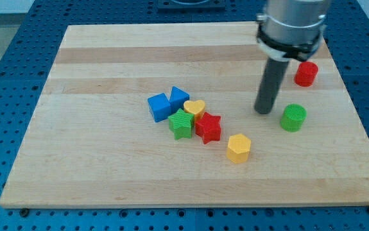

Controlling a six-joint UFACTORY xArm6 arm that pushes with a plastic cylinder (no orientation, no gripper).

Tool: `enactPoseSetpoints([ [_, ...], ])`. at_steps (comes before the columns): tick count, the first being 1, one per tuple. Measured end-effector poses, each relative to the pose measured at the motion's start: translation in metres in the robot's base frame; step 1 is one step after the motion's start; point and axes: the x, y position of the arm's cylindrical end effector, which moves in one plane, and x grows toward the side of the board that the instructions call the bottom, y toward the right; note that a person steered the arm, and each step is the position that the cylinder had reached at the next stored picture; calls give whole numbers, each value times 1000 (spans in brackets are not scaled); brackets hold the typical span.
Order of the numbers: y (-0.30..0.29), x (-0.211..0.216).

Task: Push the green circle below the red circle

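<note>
Ribbed green circle upright on desk, at 6 o'clock of red circle, my tip just beside at 9 o'clock, no hand shows.

Pale wooden board | carries: red cylinder, green cylinder, yellow hexagon, red star, green star, yellow heart, two blue blocks

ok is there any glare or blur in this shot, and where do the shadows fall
Camera view: sharp overall, no strong glare on the wooden board; lighting soft and even; faint shadows hug the green circle, red circle and my tip.
</note>
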Motion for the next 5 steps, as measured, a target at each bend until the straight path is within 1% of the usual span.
enactPoseSetpoints([
  [1,-16,59],
  [2,-4,101],
  [3,46,85],
  [4,49,47],
  [5,49,30],
])
